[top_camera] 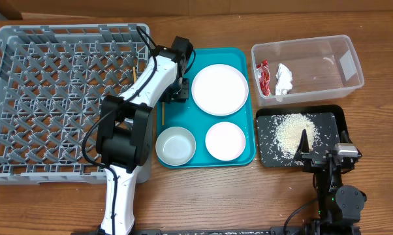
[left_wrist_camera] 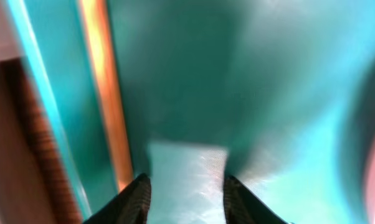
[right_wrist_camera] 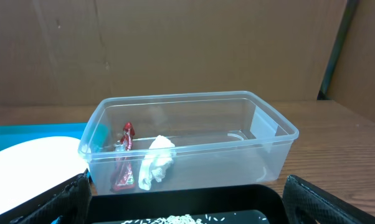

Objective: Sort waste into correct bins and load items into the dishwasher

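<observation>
**A:** Where are the chopsticks (left_wrist_camera: 103,93), and what is the left gripper (left_wrist_camera: 186,198) doing?

**B:** They show as a thin wooden strip lying flat along the left edge of the teal tray (top_camera: 200,125), close to its raised rim. The left gripper hangs low over the tray just beside them; its two dark fingers are parted with only bare teal between; nothing is pinched. The wrist view is smeared, so I cannot tell whether a finger touches the wood.

**A:** How would they handle?

**B:** My judgement: very light, stiff, thin and smooth, so apt to roll or slip from the pads. Lying flat beside a rim, they leave little room for a finger on that side. Taking them near the middle, across their length, seems soundest, so neither end droops.

**A:** What room is there to move?

**B:** The dish rack (top_camera: 53,85) sits just left of the tray; I see a thin wooden stick already in it; its walls are low, so the way over is short, though the near wall must be cleared. On the tray to the right sit the large plate (top_camera: 219,89), the small plate (top_camera: 225,140) and the bowl (top_camera: 175,145), near enough for a wide swing to nudge them.

**A:** And the other arm?

**B:** The right gripper (right_wrist_camera: 186,196) is spread wide and holds nothing; it sits at the near end of the black tray (top_camera: 337,124), which carries loose rice (top_camera: 294,130). Beyond it the clear tub (top_camera: 320,65) holds the red wrapper (top_camera: 262,77) and the white tissue (top_camera: 284,79).
</observation>
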